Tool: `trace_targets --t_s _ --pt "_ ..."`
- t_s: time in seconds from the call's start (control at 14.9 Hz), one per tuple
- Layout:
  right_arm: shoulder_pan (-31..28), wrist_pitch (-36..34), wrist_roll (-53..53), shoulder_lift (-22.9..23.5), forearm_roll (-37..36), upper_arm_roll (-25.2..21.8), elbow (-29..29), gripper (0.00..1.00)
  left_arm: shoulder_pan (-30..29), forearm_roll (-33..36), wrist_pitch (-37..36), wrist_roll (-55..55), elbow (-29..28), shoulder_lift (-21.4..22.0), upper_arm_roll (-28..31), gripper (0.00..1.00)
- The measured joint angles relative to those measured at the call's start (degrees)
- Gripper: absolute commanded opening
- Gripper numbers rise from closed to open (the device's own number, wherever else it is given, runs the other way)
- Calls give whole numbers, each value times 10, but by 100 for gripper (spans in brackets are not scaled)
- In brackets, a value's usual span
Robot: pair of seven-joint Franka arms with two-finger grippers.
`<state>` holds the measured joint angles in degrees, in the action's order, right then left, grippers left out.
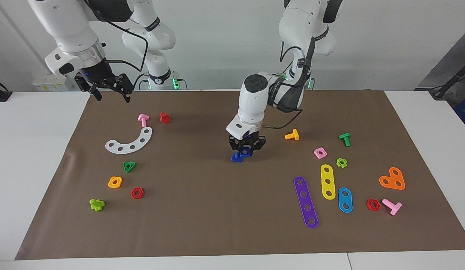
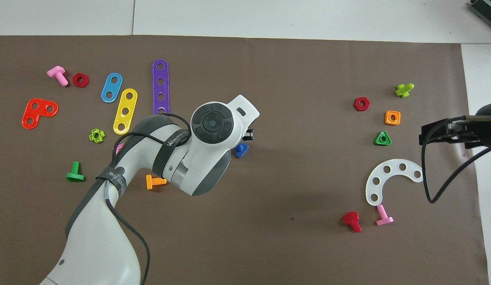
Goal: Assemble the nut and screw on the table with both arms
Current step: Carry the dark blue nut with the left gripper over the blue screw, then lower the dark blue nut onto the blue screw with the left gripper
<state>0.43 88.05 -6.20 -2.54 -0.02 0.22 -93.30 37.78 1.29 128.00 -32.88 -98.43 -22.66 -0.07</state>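
Blue nut (image 1: 246,151) — clamped in the left gripper (image 1: 247,149) — hangs just over the blue screw (image 1: 236,158).

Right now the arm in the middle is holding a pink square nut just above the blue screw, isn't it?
Not quite: the facing view shows the nut in the left gripper is blue, not pink. The rest holds: it hangs just above the blue screw at mid-table.
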Motion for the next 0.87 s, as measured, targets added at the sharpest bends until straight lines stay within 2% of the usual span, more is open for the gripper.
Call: trace_targets --t_s 0.87 --pt "-1 10 0 -2 0 0 6 100 19 0 17 0 -17 -6 -1 0"
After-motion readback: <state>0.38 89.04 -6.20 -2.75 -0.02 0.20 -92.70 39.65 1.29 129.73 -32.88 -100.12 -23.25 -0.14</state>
